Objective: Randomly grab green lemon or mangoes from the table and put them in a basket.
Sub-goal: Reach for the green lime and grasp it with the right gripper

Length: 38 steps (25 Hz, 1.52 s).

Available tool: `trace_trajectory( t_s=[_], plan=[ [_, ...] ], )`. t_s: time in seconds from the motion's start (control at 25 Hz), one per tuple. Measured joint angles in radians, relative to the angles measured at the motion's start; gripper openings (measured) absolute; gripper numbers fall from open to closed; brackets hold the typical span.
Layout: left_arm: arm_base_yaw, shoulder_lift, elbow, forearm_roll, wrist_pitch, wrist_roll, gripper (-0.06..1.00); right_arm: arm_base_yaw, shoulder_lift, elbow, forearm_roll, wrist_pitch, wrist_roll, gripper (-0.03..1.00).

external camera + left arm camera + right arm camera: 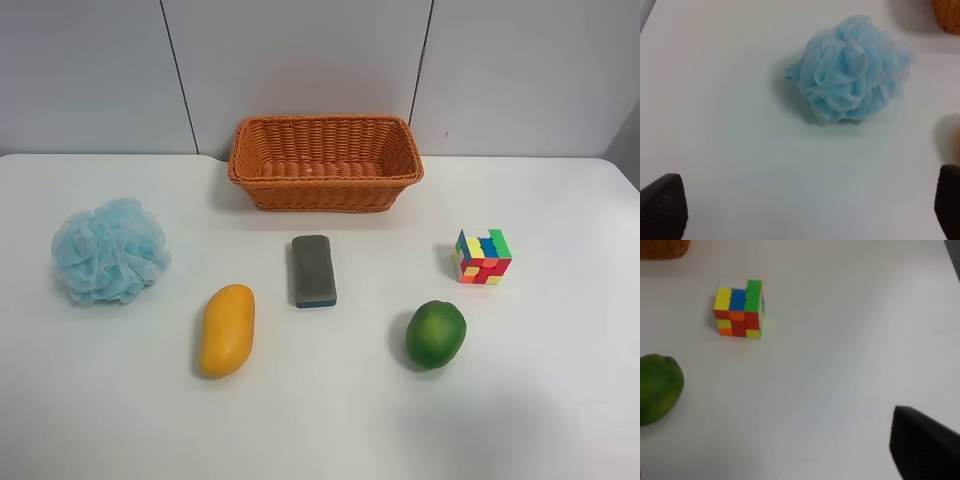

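Smooth elongated mango (227,330), glossy green lemon (436,334); left claw (805,206) released, right claw (790,460) released.

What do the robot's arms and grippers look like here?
Little shows. The left gripper appears only as two dark, near-black fingertips with rounded tops and a fine mesh-like texture. The right gripper shows one plain black, blocky finger with an angled top edge. No cables, markings or arm links are visible, and the exterior high view shows no arm at all.
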Motion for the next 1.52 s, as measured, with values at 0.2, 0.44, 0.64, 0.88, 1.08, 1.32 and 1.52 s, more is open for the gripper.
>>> trace_trajectory(
  t_s=[0.2,0.44,0.64,0.88,1.08,1.32,1.52],
  plan=[
    [0.0,0.0,0.0,0.0,0.0,0.0,0.99,0.0,0.0,0.0,0.0,0.0,0.0,0.99],
    [0.0,0.0,0.0,0.0,0.0,0.0,0.99,0.0,0.0,0.0,0.0,0.0,0.0,0.99],
    [0.0,0.0,0.0,0.0,0.0,0.0,0.99,0.0,0.0,0.0,0.0,0.0,0.0,0.99],
    [0.0,0.0,0.0,0.0,0.0,0.0,0.99,0.0,0.0,0.0,0.0,0.0,0.0,0.99],
    [0.0,0.0,0.0,0.0,0.0,0.0,0.99,0.0,0.0,0.0,0.0,0.0,0.0,0.99],
    [0.0,0.0,0.0,0.0,0.0,0.0,0.99,0.0,0.0,0.0,0.0,0.0,0.0,0.99],
    [0.0,0.0,0.0,0.0,0.0,0.0,0.99,0.0,0.0,0.0,0.0,0.0,0.0,0.99]
  ],
)
